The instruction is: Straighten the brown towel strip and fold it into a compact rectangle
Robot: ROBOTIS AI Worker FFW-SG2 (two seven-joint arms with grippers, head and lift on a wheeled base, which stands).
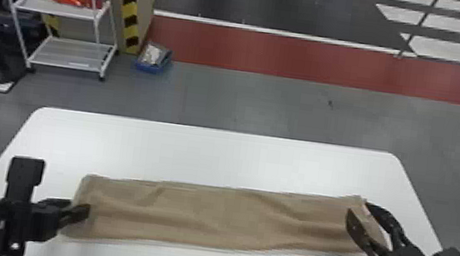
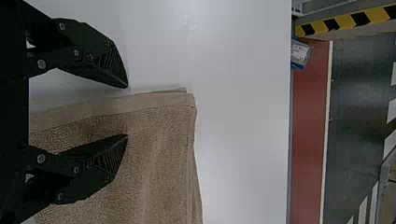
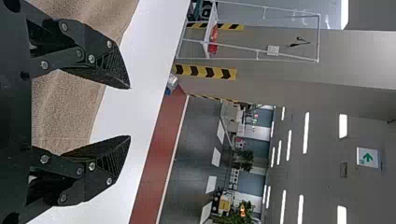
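Brown towel strip [image 1: 222, 216], long axis left to right on white table [image 1: 213, 155].
Left wrist view: folded hem [image 2: 144, 103]. Left gripper [image 1: 79, 206], right gripper [image 1: 359, 207]: fingers parted.

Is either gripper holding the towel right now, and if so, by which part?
Nothing is held. The left gripper is open at the brown towel strip's left end, the right gripper open at its right end.

Towel strip [image 1: 205, 219] on table [image 1: 213, 153] (spanning left to right); rack [image 1: 68, 54] behind, left.
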